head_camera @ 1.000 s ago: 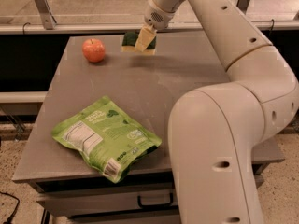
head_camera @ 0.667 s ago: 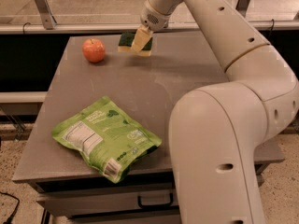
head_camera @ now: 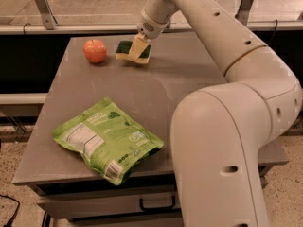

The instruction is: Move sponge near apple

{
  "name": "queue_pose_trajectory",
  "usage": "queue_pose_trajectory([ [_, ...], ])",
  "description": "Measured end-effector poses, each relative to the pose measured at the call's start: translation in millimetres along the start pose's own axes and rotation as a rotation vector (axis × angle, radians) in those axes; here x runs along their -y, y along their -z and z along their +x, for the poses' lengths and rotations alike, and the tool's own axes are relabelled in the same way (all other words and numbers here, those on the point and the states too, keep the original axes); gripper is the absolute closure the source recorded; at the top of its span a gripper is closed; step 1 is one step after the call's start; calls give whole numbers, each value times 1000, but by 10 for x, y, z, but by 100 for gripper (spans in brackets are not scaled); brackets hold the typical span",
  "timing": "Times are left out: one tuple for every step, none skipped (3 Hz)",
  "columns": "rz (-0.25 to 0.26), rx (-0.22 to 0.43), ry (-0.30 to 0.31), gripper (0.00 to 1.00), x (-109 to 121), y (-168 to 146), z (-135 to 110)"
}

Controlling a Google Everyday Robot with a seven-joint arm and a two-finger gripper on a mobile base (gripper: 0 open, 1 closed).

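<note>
The gripper (head_camera: pixel 138 49) was at the far side of the desk (head_camera: pixel 156 85), reaching down from the long white arm (head_camera: pixel 208 22). Its pale fingers (head_camera: pixel 139 43) were opening around the sponge (head_camera: pixel 125 48), one lying over the dark green top, with the yellow foam edge showing beneath. The sponge was just to the right of the apple (head_camera: pixel 95 51), near it but not touching. It was hard to tell whether the sponge's underside rested on the desk or hung a little above it; the shadow beneath it suggested it was very low either way.

The sponge was probably very light and soft. The foam would give under the fingers, so a pinch across the narrow width, scouring top to foam base or side to side, seemed the safest hold. The rough green face should resist slipping. It could take a short drop without harm, and it would not roll once set down. The apple was another matter: round, smooth and free to roll if nudged, so the sponge was best lowered short of it.

The green snack bag (head_camera: pixel 108 139) lay well apart at the near left of the desk. It carried a white panel that looked like nutrition facts, and some pale lettering, but no brand name or words could be read. Neither the sponge nor the apple showed any label.
</note>
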State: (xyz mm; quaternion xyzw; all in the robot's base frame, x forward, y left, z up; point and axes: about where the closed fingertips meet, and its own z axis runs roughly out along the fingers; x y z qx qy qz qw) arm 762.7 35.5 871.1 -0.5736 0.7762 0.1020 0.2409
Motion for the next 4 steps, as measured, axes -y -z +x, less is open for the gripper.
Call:
queue_pose_trajectory([
  [-12, -4, -11, 55, -42, -151, -33],
  [-18, -5, -12, 31, -64, -228, -64],
  [-26, -9, -11, 0, -79, -301, -65],
  [-26, -9, -11, 0, -79, -301, -65],
])
